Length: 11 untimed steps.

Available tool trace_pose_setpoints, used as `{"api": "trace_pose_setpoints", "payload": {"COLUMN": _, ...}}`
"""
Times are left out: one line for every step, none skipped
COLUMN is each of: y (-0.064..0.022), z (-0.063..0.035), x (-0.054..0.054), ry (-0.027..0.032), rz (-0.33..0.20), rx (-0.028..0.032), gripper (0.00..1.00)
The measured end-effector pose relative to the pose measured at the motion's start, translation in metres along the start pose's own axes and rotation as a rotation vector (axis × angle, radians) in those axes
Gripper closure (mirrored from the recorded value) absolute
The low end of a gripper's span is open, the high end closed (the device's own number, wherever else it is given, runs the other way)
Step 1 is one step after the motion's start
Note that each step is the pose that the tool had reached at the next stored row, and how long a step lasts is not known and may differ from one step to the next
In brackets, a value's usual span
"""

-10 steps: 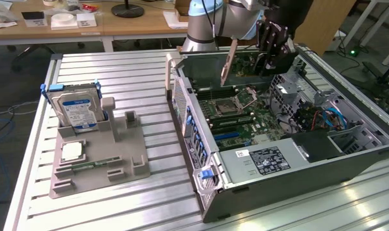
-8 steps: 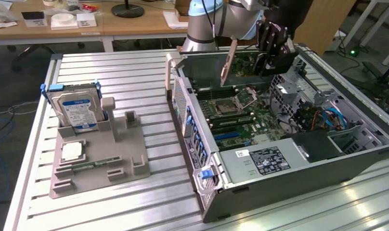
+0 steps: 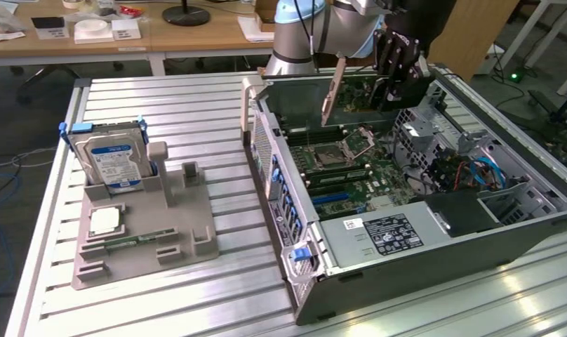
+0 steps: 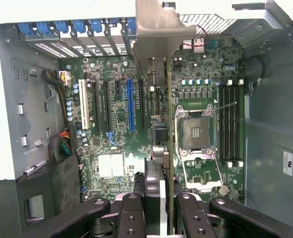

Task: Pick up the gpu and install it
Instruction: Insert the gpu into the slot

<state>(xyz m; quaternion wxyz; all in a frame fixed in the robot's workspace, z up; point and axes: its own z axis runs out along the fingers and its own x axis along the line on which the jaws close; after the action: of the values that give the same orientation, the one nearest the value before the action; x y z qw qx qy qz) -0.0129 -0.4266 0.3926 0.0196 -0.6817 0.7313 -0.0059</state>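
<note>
The claw (image 4: 166, 201) is clamped on the gpu (image 3: 356, 95), which hangs upright, edge down, over the far end of the open case (image 3: 508, 232), clear of the motherboard (image 4: 111, 124). Its edge seems to run beside the 1 blue slot (image 4: 130, 105), not over it. Seating well needs it square, parallel and directly above.

Arm (image 3: 307, 35) is holding still at the far side of the exterior view, with its wrist (image 3: 363, 7) leaning toward that view's right. Gripper (image 3: 396, 95) is pointing straight down, its two black fingers (image 4: 154, 181) lying parallel and narrowly spaced. The jaws are clamping the gpu (image 3: 332, 91) by its upper edge, holding it vertical below the wrist.
</note>
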Motion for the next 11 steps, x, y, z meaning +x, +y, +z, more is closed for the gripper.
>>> {"api": "trace_pose_setpoints", "payload": {"y": 0.0000, "z": 0.0000, "x": 0.0000, "ry": -0.0001, "rz": 0.000, "rx": 0.0001, "gripper": 0.72}}
{"api": "trace_pose_setpoints", "payload": {"y": 0.0000, "z": 0.0000, "x": 0.0000, "ry": -0.0001, "rz": 0.000, "rx": 0.0000, "gripper": 0.72}}
{"api": "trace_pose_setpoints", "payload": {"y": 0.0000, "z": 0.0000, "x": 0.0000, "ry": 0.0000, "rz": 0.000, "rx": 0.0000, "gripper": 0.72}}
{"api": "trace_pose_setpoints", "payload": {"y": 0.0000, "z": 0.0000, "x": 0.0000, "ry": 0.0000, "rz": 0.000, "rx": 0.0000, "gripper": 0.72}}
{"api": "trace_pose_setpoints", "payload": {"y": 0.0000, "z": 0.0000, "x": 0.0000, "ry": 0.0000, "rz": 0.000, "rx": 0.0000, "gripper": 0.72}}
{"api": "trace_pose_setpoints", "payload": {"y": 0.0000, "z": 0.0000, "x": 0.0000, "ry": 0.0000, "rz": 0.000, "rx": 0.0000, "gripper": 0.72}}
{"api": "trace_pose_setpoints", "payload": {"y": 0.0000, "z": 0.0000, "x": 0.0000, "ry": 0.0001, "rz": 0.000, "rx": 0.0000, "gripper": 0.72}}
{"api": "trace_pose_setpoints", "payload": {"y": 0.0000, "z": 0.0002, "x": 0.0000, "ry": 0.0001, "rz": 0.000, "rx": 0.0002, "gripper": 0.72}}
{"api": "trace_pose_setpoints", "payload": {"y": 0.0000, "z": 0.0007, "x": 0.0000, "ry": -0.0001, "rz": 0.000, "rx": 0.0013, "gripper": 0.72}}
{"api": "trace_pose_setpoints", "payload": {"y": 0.0001, "z": 0.0015, "x": 0.0000, "ry": -0.0003, "rz": 0.000, "rx": 0.0044, "gripper": 0.72}}
{"api": "trace_pose_setpoints", "payload": {"y": 0.0001, "z": 0.0024, "x": 0.0004, "ry": -0.0003, "rz": 0.000, "rx": 0.0071, "gripper": 0.72}}
